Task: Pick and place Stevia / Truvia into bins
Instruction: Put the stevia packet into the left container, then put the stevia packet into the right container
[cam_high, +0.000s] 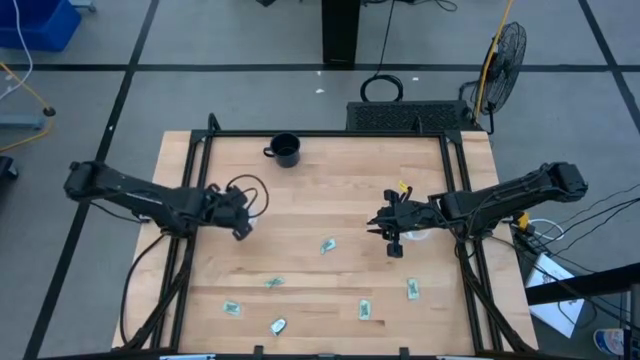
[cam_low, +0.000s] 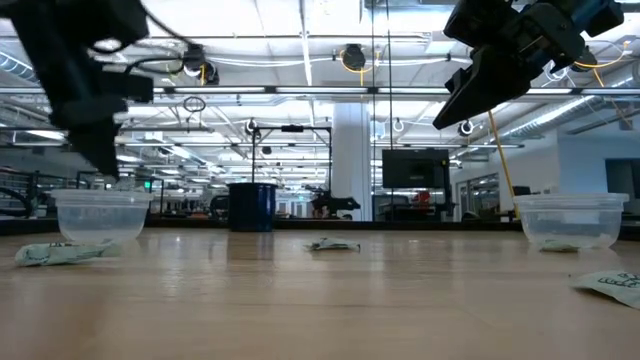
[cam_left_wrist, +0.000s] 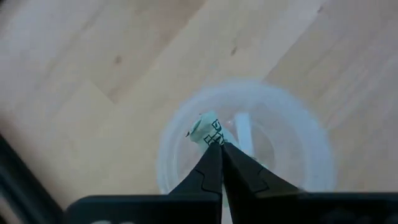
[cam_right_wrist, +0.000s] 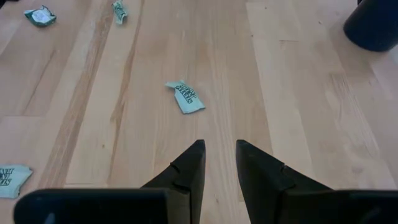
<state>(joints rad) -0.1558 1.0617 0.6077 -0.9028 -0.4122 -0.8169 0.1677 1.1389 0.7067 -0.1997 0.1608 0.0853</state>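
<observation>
High view first: both dark arms reach in over the wooden table (cam_high: 300, 200). The left gripper (cam_high: 240, 226) sits over the left side, hiding its bin, and the right gripper (cam_high: 394, 238) hangs over the right-centre, with the right bin (cam_high: 417, 236) just beside it and half covered. A black mug (cam_high: 286, 150) stands at the far edge. 6 loose packets lie scattered: 1 at centre (cam_high: 327, 246), and 5 nearer, at (cam_high: 273, 283), (cam_high: 231, 308), (cam_high: 278, 325), (cam_high: 366, 310) and (cam_high: 412, 289). From up here the left gripper's fingers can't be read.

Low view shows what the overhead hides: the left bin (cam_low: 102, 215) standing clear on the table under the left arm, and the right bin (cam_low: 570, 220) with a packet lying just in front of it. The right gripper (cam_low: 478, 90) hangs high above the table, holding nothing I can see.

Left wrist view settles the left gripper (cam_left_wrist: 221, 148): its fingers are pinched tight together on a crumpled Stevia packet (cam_left_wrist: 208, 132), held right over the mouth of the left bin (cam_left_wrist: 311, 137), where another pale packet (cam_left_wrist: 244, 132) already lies.

Right wrist view shows the right gripper (cam_right_wrist: 220, 152) with a narrow gap between its fingers and nothing in it, the centre packet (cam_right_wrist: 186, 96) lying on the wood ahead.
</observation>
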